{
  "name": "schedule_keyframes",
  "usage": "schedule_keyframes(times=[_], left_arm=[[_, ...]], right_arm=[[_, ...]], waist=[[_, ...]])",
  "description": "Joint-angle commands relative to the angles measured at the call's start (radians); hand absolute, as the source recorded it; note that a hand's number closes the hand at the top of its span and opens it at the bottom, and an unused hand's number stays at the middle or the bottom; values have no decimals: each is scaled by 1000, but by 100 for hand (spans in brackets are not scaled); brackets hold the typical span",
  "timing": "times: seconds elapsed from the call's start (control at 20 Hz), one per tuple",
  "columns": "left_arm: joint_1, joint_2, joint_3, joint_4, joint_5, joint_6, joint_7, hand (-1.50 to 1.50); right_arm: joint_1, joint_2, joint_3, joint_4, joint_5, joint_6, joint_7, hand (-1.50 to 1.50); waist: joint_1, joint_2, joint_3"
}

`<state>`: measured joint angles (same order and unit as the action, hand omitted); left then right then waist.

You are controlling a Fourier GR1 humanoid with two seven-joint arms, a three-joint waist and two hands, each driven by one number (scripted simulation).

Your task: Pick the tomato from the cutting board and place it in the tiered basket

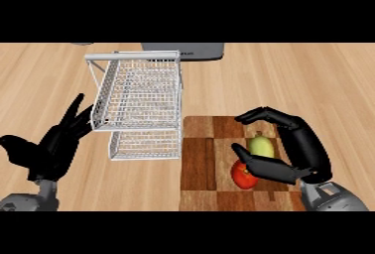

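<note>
Wooden counter (307, 79); right hand (310, 158) arches over tomato (242, 179).

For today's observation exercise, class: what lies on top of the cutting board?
A red tomato and a yellow-green fruit lie on the cutting board. The right hand arches over them; its thumb covers part of the tomato, and the board beneath is mostly visible.
</note>
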<state>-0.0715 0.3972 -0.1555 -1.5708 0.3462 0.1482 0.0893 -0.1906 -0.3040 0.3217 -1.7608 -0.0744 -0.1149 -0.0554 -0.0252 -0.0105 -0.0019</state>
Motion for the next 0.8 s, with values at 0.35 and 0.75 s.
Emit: schedule_keyframes(times=[0.35,0.75], left_arm=[[12,19,21,11,-37,3,55,0],[20,29,27,23,-36,-7,61,0]], right_arm=[[246,-118,116,-261,404,-173,121,-150],[223,-459,183,-387,627,172,428,-150]], waist=[[6,1,0],[2,-2,-7]])
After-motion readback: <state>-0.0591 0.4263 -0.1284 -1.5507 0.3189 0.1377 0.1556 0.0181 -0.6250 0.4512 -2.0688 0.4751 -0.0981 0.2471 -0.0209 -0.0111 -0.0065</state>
